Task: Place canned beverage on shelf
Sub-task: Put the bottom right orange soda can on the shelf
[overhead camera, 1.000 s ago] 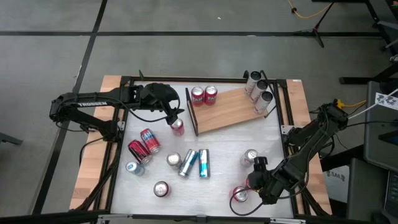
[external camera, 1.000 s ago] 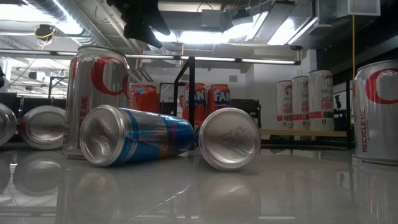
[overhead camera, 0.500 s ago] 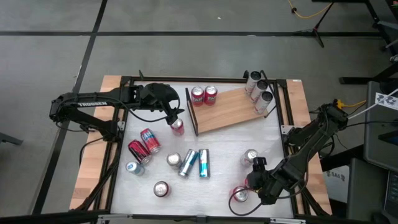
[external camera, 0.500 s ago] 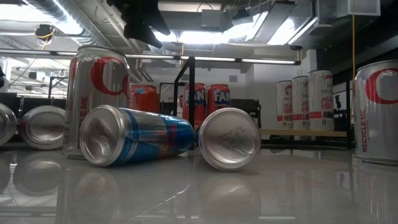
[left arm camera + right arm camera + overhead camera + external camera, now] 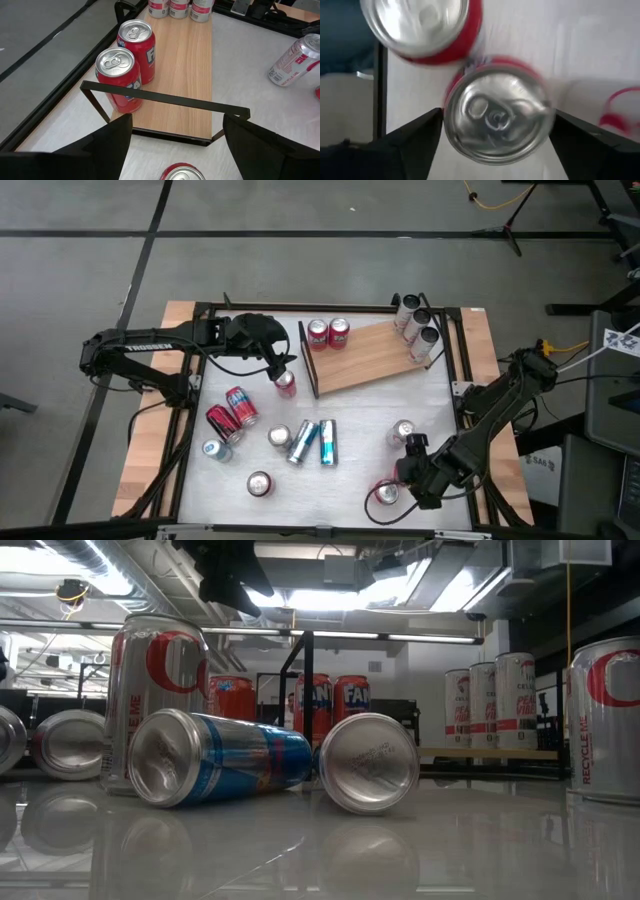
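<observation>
Since a second ago the right tool (image 5: 400, 480) has edged slightly toward 7 o'clock at the counter's (image 5: 360, 410) near-right corner, its fingers (image 5: 405, 145) spread wide either side of an upright red can (image 5: 497, 112), not gripping it. At about 10 o'clock, the left tool (image 5: 284, 366) hangs open and empty over another red can (image 5: 286, 384) just off the shelf's (image 5: 370, 355) dark railed end. That shelf at 12 o'clock carries two red cans (image 5: 127, 60) by the rail and three pale cans (image 5: 416, 328) at its far end.
</observation>
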`<state>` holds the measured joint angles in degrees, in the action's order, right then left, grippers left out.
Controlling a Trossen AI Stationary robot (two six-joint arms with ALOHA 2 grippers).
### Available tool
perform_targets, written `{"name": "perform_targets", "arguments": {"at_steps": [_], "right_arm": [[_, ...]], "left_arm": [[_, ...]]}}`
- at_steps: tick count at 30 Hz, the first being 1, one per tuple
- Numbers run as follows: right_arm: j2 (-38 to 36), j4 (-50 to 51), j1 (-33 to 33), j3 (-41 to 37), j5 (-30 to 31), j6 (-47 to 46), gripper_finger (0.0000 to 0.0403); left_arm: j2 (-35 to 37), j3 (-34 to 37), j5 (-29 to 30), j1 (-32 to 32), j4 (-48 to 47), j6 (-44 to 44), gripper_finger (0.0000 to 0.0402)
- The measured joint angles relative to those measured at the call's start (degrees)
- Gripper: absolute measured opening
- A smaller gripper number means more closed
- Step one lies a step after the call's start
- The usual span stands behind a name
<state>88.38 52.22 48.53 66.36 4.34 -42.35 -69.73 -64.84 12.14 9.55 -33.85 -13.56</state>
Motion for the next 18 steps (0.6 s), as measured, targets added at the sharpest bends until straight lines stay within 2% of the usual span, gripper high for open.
{"name": "perform_targets", "arguments": {"at_steps": [6, 18], "right_arm": [[-0.2, -0.2, 0.2, 0.2, 0.6, 0.7, 0.0372], [-0.2, -1.6, 0.2, 0.2, 1.1, 0.8, 0.0374]], "left_arm": [[0.0, 0.0, 0.0, 0.0, 0.0, 0.0, 0.0302], [0.0, 0.0, 0.0, 0.0, 0.0, 0.0, 0.0302]]}}
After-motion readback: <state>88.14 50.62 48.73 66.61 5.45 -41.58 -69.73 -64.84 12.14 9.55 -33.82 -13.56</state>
